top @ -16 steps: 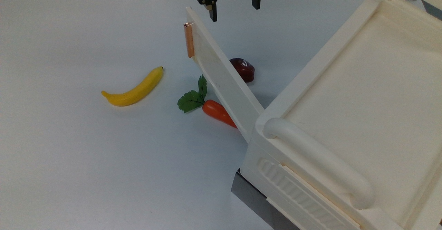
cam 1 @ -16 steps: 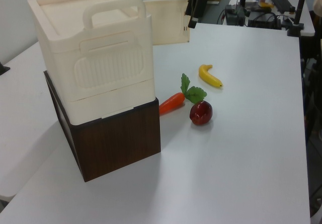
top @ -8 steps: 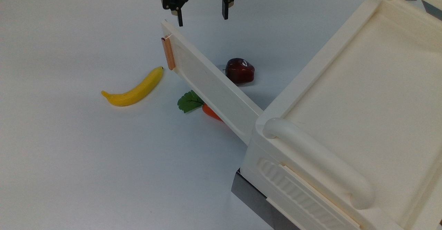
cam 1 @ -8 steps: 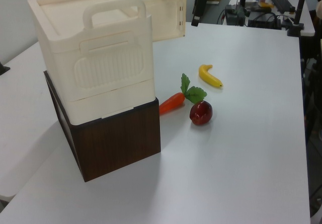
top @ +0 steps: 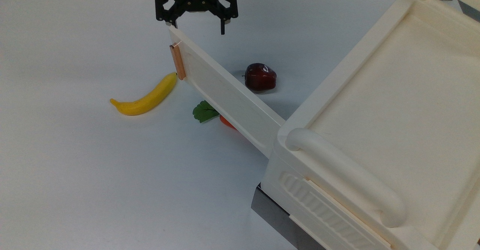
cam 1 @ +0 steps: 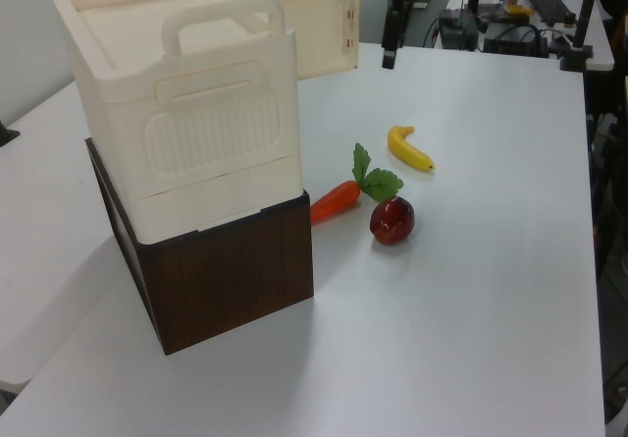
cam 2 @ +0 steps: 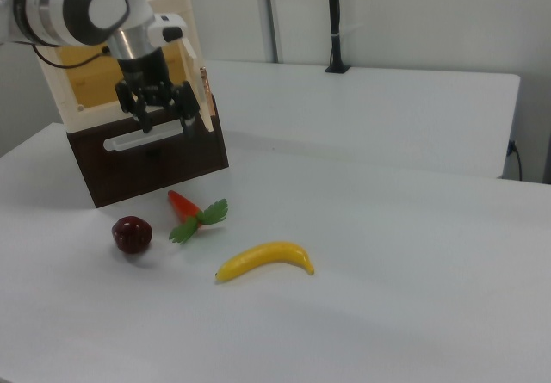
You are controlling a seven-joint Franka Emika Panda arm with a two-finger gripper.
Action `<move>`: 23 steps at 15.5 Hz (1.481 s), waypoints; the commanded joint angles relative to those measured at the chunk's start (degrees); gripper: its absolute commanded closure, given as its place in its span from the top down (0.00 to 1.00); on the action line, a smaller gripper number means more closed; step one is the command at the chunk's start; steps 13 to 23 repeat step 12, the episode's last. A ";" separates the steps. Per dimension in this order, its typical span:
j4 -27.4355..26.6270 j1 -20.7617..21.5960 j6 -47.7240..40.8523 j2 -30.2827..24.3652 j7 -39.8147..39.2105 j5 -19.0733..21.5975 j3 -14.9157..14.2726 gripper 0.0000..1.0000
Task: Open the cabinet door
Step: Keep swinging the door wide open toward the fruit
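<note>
The long flat cream plastic cabinet door [top: 225, 92] stands swung well out from the cream plastic cabinet [top: 393, 103], hinged at the cabinet's corner beside the thick rounded cream handle bar [top: 348, 175] and reaching toward the top view's upper left, with its narrow copper-coloured strip [top: 177, 61] at the free end. The black two-finger tool [top: 195, 27] hangs above that free end with its fingers [top: 222, 27] spread apart and nothing between them; one finger sits at the door's top corner, though whether it touches cannot be told, and the other stands clear on the top view's right. In the left view the tool [cam 1: 391, 52] hangs just past the door's outer edge [cam 1: 348, 27], above the white surface [cam 1: 491, 260]. In the right view the tool [cam 2: 164, 112] is in front of the cabinet, with the white arm [cam 2: 82, 4] above it. On the surface lie a yellow plastic banana [top: 146, 97], whose tip shows just under the copper strip in the top view, a dark red plastic apple [top: 260, 77] on the far side of the door, and an orange plastic carrot with green leaves [top: 207, 112], partly hidden beneath the door. The cabinet rests on a dark brown wooden box [cam 1: 226, 280], and its ribbed cream side wall [cam 1: 214, 135] faces the left view's camera.
</note>
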 commanded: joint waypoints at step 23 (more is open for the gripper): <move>-6.11 -4.78 -3.49 -3.96 1.03 -3.13 0.02 1.00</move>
